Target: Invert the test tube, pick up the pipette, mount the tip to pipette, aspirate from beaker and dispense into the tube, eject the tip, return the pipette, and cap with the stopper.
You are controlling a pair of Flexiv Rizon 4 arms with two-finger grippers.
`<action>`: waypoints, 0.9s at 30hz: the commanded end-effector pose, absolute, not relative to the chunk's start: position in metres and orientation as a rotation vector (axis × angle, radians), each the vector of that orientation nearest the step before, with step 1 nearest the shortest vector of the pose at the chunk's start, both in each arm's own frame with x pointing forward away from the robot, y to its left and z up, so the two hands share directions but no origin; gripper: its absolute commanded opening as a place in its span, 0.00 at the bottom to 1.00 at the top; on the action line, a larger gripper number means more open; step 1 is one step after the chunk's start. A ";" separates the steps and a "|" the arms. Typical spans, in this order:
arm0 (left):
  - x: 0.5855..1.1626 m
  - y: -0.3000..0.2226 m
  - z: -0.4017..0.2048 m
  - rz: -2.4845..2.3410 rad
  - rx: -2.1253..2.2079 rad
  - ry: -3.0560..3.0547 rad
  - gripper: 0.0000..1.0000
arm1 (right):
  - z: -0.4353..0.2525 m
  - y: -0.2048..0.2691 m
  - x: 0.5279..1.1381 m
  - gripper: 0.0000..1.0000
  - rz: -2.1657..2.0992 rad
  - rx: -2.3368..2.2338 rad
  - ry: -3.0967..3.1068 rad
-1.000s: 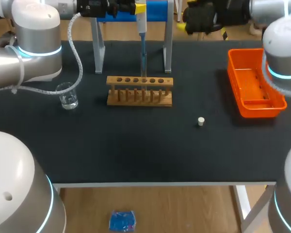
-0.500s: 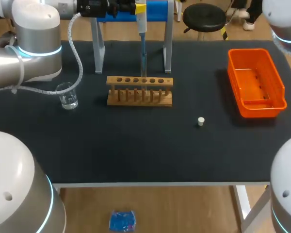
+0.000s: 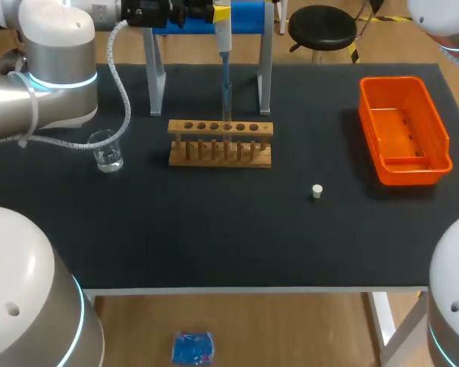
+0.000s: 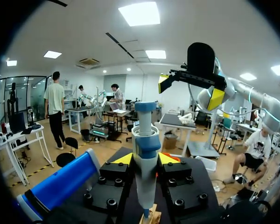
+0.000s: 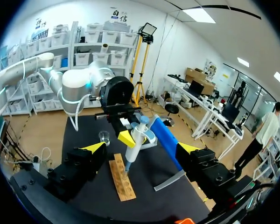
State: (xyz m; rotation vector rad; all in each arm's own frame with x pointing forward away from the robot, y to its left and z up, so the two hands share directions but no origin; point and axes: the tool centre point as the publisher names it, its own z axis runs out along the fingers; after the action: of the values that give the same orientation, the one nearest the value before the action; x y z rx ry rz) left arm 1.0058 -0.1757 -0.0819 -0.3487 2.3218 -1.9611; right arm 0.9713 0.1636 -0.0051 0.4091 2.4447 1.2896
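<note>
Head view: my left hand (image 3: pixel 219 14) pinches the pipette (image 3: pixel 225 73) straight above the rack (image 3: pixel 220 143), with its tip down at a middle hole. The beaker (image 3: pixel 107 151) stands left of the rack, the stopper (image 3: pixel 317 191) lies to its front right, and the bin (image 3: pixel 369 122) sits well to its right.

Left wrist view: both fingers press the pipette from two sides over the rack.

Right wrist view: my right hand (image 5: pixel 141 148) is spread wide, well apart from the rack.
</note>
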 end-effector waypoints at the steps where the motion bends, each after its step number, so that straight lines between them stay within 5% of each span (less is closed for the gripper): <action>1: 1.006 -0.176 -0.081 -1.958 -0.350 2.324 0.00 | 0.000 0.176 0.985 0.00 1.294 0.421 2.459; 27: 1.006 -0.176 -0.081 -1.958 -0.350 2.324 0.00 | -0.001 0.232 1.010 0.00 1.467 0.517 2.521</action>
State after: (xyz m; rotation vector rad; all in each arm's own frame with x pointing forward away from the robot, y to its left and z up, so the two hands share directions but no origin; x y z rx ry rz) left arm 1.0058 -0.1758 -0.0818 -0.3486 2.3218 -1.9611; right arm 1.0069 0.2285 -0.0021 0.5188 2.5143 1.4719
